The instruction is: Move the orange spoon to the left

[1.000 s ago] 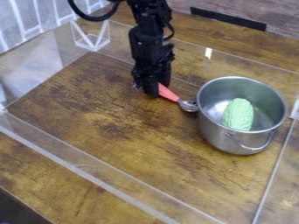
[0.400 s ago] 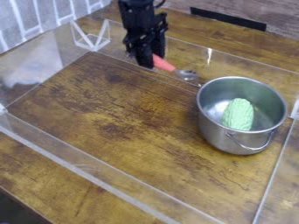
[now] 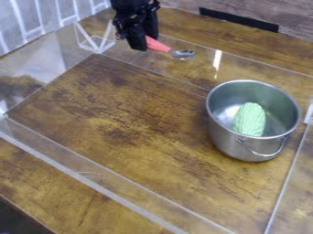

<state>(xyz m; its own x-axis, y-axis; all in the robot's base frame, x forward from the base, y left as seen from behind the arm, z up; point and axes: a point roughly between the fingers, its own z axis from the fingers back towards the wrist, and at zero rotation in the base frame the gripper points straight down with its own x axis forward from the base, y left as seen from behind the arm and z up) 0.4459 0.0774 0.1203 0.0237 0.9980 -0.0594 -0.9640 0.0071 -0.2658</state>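
The orange spoon (image 3: 163,46) hangs in the air near the back of the wooden table, its orange-red handle pinched in my gripper (image 3: 138,40) and its silver bowl (image 3: 184,54) sticking out to the right. My black gripper is shut on the handle, well above the tabletop, at the upper middle of the camera view. The spoon sits far left of and behind the steel pot (image 3: 253,119).
The steel pot stands at the right and holds a green ribbed object (image 3: 251,119). Clear acrylic walls (image 3: 73,164) fence the wooden tabletop (image 3: 134,119). A white wire stand (image 3: 93,37) is at the back left.
My gripper has lifted the spoon from beside the pot and carried it up and to the left, toward the back of the table.
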